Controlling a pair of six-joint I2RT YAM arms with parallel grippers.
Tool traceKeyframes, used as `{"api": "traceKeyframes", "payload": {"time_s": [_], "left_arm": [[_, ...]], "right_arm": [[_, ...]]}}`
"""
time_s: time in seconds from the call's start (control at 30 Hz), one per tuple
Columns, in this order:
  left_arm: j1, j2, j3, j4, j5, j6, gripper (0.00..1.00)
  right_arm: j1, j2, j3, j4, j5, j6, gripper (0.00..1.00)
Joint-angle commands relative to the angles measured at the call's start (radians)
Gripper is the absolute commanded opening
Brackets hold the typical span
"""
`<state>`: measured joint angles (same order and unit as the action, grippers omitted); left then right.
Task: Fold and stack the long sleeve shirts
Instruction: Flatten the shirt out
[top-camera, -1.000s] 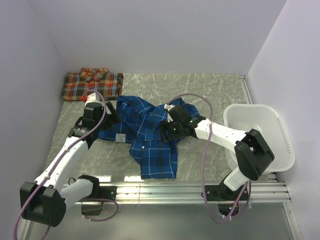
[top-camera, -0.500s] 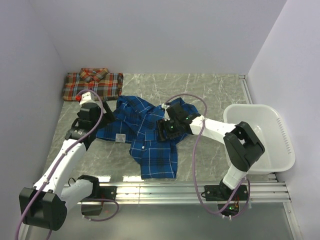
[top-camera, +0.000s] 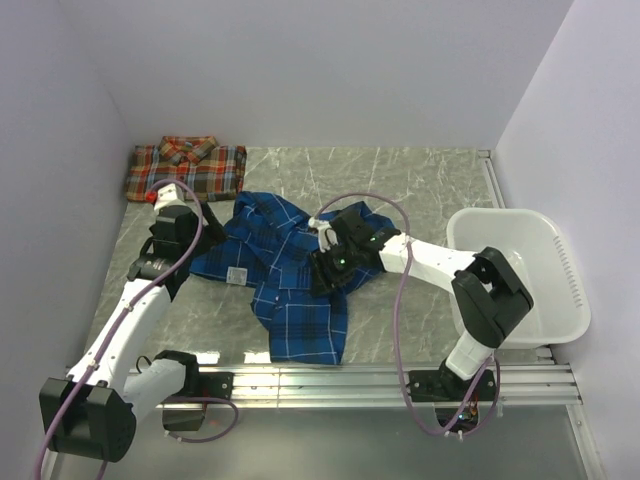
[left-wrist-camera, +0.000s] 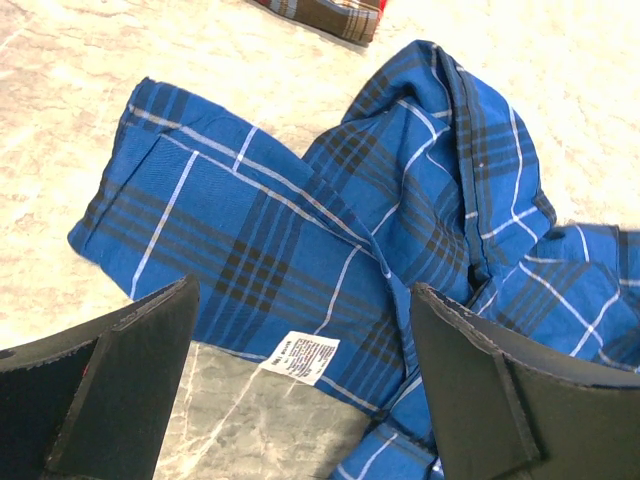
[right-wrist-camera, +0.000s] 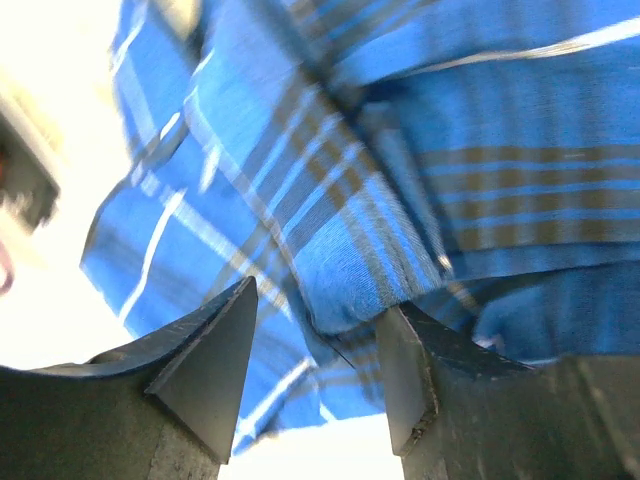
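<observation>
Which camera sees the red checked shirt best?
The top camera: the folded red-orange plaid cloth shirt shows whole, at the far left. The left wrist camera catches only its edge; the right wrist camera misses it.

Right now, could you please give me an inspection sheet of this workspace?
Surface: grey marbled tabletop, no spills seen.
Job's things: royal blue plaid cloth shirt crumpled mid-table; red-orange plaid cloth shirt folded at the far left corner.
Clutter: white plastic basket at the right edge.
Grippers: left gripper open above the blue shirt; right gripper, fingers straddle a blue fold, grip unclear.
Cables: purple cables loop off both arms.
Surroundings: plain pale walls; nothing else seen.
</observation>
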<state>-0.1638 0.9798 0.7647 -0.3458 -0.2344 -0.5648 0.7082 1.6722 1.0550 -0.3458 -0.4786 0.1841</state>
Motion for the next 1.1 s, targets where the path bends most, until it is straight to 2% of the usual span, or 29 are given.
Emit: {"api": "traceKeyframes", "payload": {"time_s": [0.0, 0.17, 0.27, 0.43, 0.7, 0.8, 1.07], "left_arm": [[0.012, 0.000, 0.001, 0.021, -0.002, 0.000, 0.92], [0.024, 0.007, 0.001, 0.024, 0.021, -0.003, 0.92], [0.027, 0.005, -0.002, 0.025, 0.030, -0.004, 0.92], [0.029, 0.007, -0.002, 0.019, 0.027, -0.004, 0.92], [0.032, 0.019, -0.004, 0.015, 0.043, -0.012, 0.92], [0.036, 0.026, 0.002, -0.004, 0.023, -0.021, 0.92], [0.041, 0.014, 0.001, -0.018, -0.016, -0.046, 0.93]], "right_arm": [[0.062, -0.062, 0.020, -0.102, -0.140, -0.112, 0.57], [0.158, -0.031, 0.045, -0.156, -0.199, -0.176, 0.58], [0.220, 0.023, 0.112, -0.186, -0.181, -0.209, 0.58], [0.260, 0.086, 0.187, -0.208, 0.042, -0.138, 0.56], [0.260, -0.045, 0.184, -0.139, 0.254, -0.123, 0.57], [0.267, -0.051, 0.227, -0.111, 0.245, -0.153, 0.57], [0.275, 0.158, 0.428, -0.084, 0.190, -0.204, 0.57]]}}
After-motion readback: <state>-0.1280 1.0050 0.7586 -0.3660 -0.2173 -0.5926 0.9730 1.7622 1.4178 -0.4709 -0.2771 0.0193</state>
